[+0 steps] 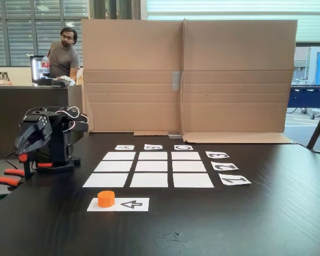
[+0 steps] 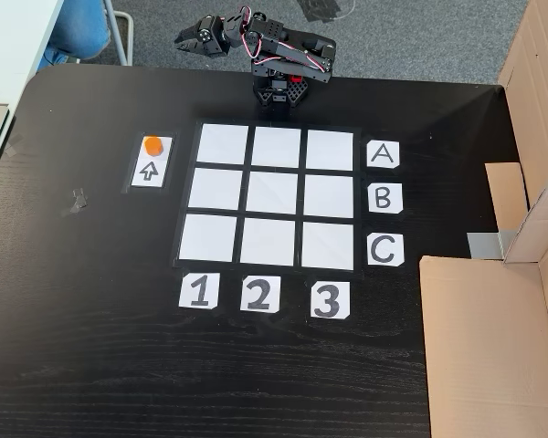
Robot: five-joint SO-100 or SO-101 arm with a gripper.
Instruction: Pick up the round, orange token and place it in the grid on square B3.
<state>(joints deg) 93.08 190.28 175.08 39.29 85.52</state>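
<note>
- Side-on fixed view, left edge, mid-height: the arm sits folded on its base, with the gripper (image 1: pixel 22 151) pointing down and to the left. Its fingers hold nothing; the jaws are closed.
- Top-down fixed view, upper centre: the same gripper (image 2: pixel 183 41) reaches left beyond the table edge, well apart from the token.
- The token (image 1: pixel 106 198) stands upright on the left end of the arrow card (image 1: pixel 133 204), lower centre-left of the side-on view. The arrow head points at it.
- Top-down view, upper left: the token (image 2: pixel 152 144) sits on the upper end of the arrow card (image 2: pixel 149 172), just left of the grid (image 2: pixel 269 193).
- All nine squares are bare. Square B3 (image 2: pixel 328 195) is the middle rectangle of the right-hand column in the top-down view, level with the B card (image 2: pixel 384 197).
- Right side: the cardboard screen (image 1: pixel 237 74) stands upright at the table's far edge.
</note>
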